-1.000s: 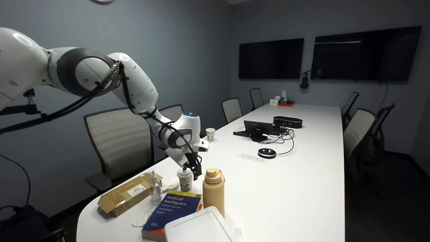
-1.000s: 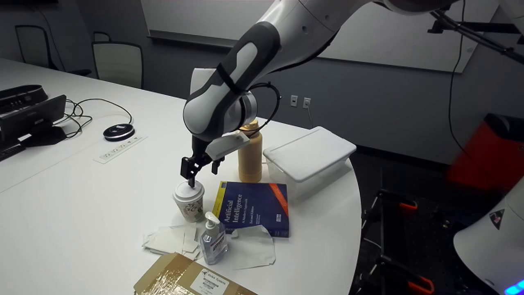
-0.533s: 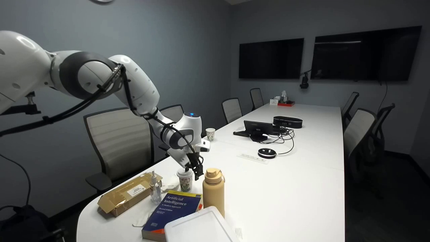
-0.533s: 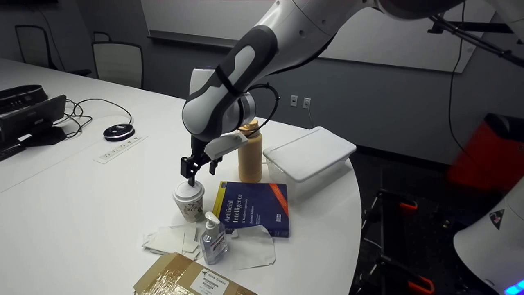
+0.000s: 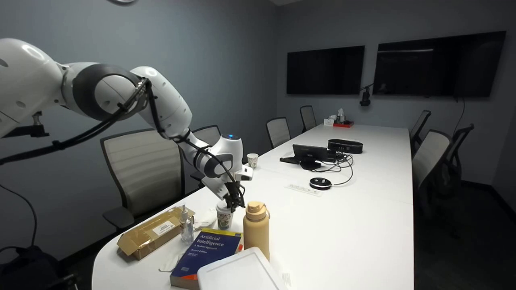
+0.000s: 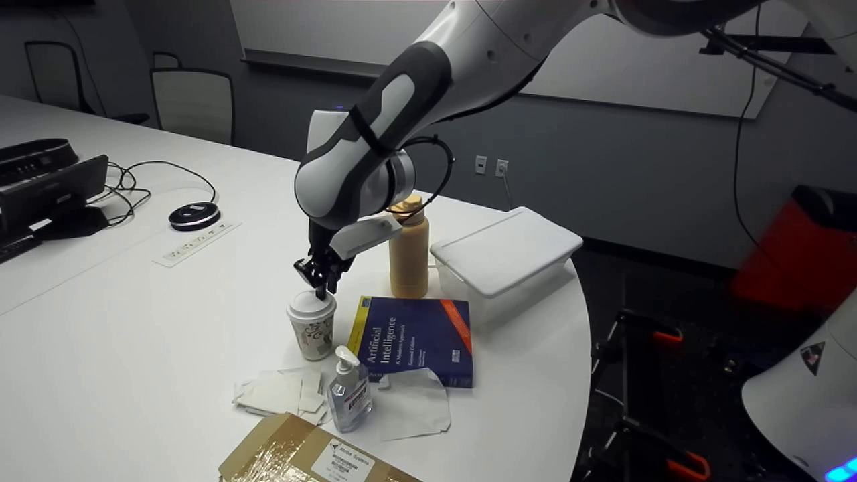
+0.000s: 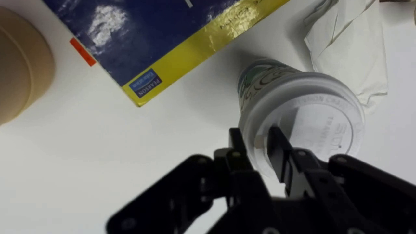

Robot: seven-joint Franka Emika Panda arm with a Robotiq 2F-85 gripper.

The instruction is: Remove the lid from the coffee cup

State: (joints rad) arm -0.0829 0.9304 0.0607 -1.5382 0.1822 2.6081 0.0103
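The patterned paper coffee cup (image 6: 315,340) stands on the white table, its white lid (image 7: 320,125) fitted on top. In the wrist view my gripper (image 7: 255,133) reaches over the near side of that lid. One black finger (image 7: 279,143) dips into the recess inside the rim, while its partner lies against the outer edge. The jaws are still closing with the rim between them. Both exterior views show the gripper (image 6: 326,290) coming down at the lid's edge. The outer finger's contact low on the rim is partly hidden.
A blue book (image 6: 415,341) and a tan bottle (image 6: 409,258) stand near the cup. Around them are a sanitizer bottle (image 6: 349,395), napkins (image 6: 278,391), a cardboard box (image 6: 301,455) and a lidded plastic bin (image 6: 507,251). Another paper cup (image 5: 252,160) sits farther along the table.
My fingers are closing from a wide stance to a narrow one across the lid's rim. The cup and lid have shifted slightly to the right in both exterior views.
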